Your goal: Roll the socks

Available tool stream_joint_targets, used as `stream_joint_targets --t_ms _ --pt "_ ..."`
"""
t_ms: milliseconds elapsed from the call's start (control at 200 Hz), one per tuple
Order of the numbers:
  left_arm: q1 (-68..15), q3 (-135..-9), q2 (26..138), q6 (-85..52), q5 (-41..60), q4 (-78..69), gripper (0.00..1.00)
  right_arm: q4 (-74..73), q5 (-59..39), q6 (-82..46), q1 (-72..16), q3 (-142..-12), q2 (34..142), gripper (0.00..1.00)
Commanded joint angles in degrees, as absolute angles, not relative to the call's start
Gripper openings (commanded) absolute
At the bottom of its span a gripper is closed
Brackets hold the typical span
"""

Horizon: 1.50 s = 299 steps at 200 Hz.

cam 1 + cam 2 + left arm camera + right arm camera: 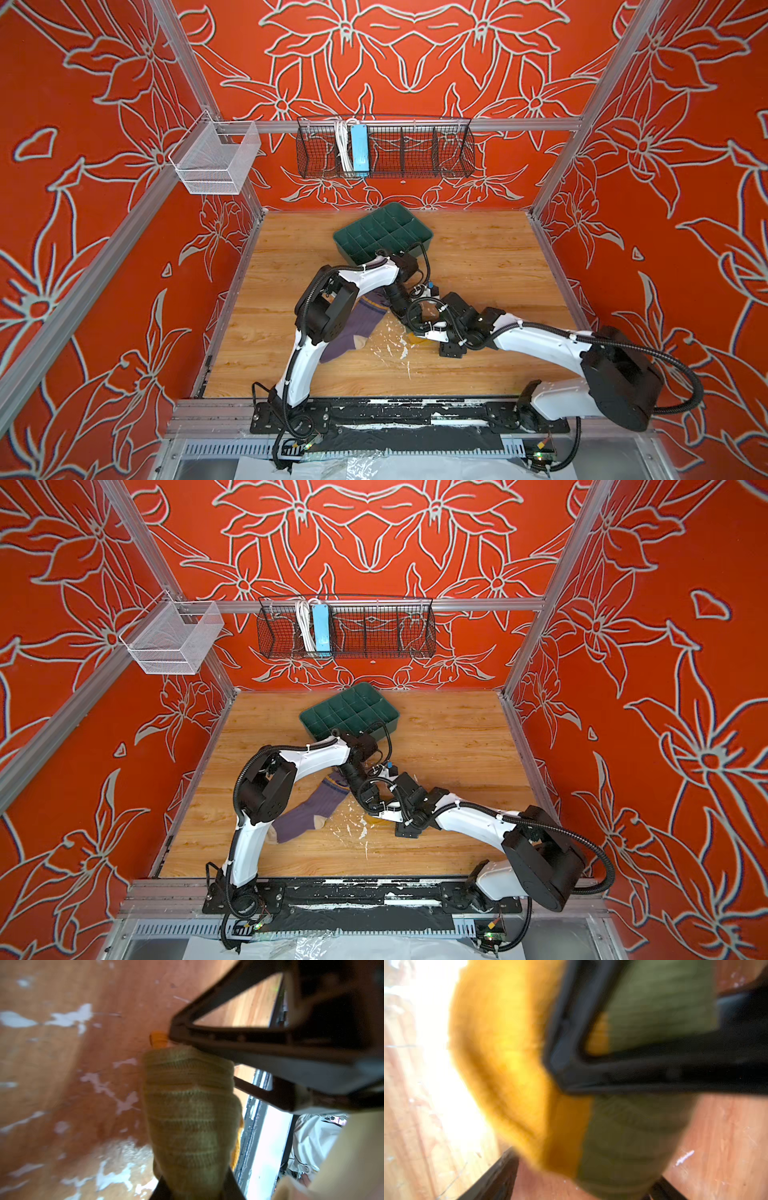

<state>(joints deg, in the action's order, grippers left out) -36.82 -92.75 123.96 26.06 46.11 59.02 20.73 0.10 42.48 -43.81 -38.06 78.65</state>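
Observation:
The purple sock (353, 328) lies flat on the wood table, partly under my left arm, and shows in both top views. The olive striped sock (191, 1115) hangs bunched from my left gripper (193, 1188), which is shut on it just above the table. Its orange heel (508, 1043) fills the right wrist view. My right gripper (581, 1186) stands open around the sock's lower end, with bare wood showing between one finger (500, 1178) and the cloth. In a top view the two grippers meet mid-table, left (405, 318) and right (422, 332), hiding most of the olive sock.
A green divided tray (384, 237) sits at the back of the table behind my left arm. White scuffed patches (392, 345) mark the wood near the grippers. A wire basket (384, 147) and a white mesh bin (216, 160) hang on the frame.

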Motion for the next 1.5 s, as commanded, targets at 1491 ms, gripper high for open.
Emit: stream_joint_targets --t_ms 1491 --pt "-27.47 -99.74 120.26 56.40 -5.45 36.49 0.00 31.56 8.34 -10.97 -41.92 -38.51 27.60 0.81"
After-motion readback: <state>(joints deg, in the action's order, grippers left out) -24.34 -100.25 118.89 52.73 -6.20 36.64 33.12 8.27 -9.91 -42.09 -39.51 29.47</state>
